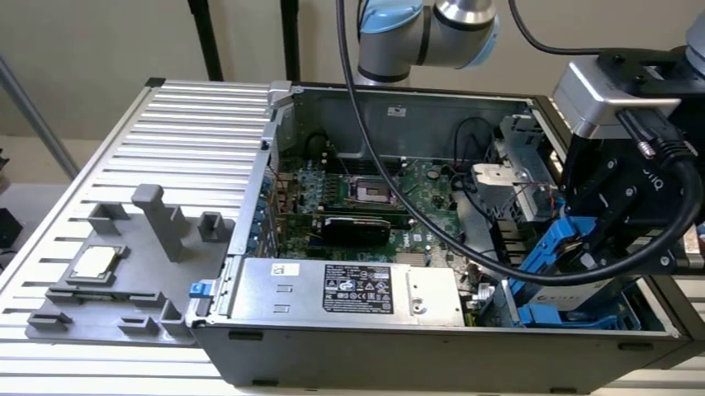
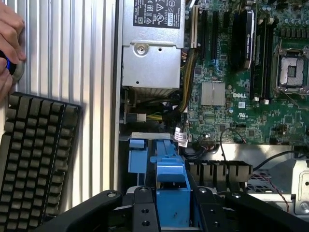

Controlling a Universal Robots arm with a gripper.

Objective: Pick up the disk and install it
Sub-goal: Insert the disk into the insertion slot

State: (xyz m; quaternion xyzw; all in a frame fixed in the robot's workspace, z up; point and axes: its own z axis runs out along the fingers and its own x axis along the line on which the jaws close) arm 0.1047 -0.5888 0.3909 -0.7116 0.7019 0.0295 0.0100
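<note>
In the exterior view I see the gripper (image 1: pixel 589 256) clenched on the disk (image 1: pixel 547 246), which stands tilted inside the case (image 1: pixel 441 363), at the exterior view's right, near the power supply (image 1: pixel 342 289). A CPU chip (image 1: pixel 94 262) lies on the tray (image 1: pixel 66 318). In the wrist view the fingers (image 2: pixel 145 212) clamp the disk from both sides. A hand (image 2: pixel 7 48) and a keyboard (image 2: pixel 34 154) are outside the case.

The arm (image 1: pixel 441 29) at the upper middle has silver-grey tubes and pale blue caps. Black cables (image 1: pixel 355 99) run from it. The end effector (image 1: pixel 579 256) is black, under a silver-grey block (image 1: pixel 600 95).
</note>
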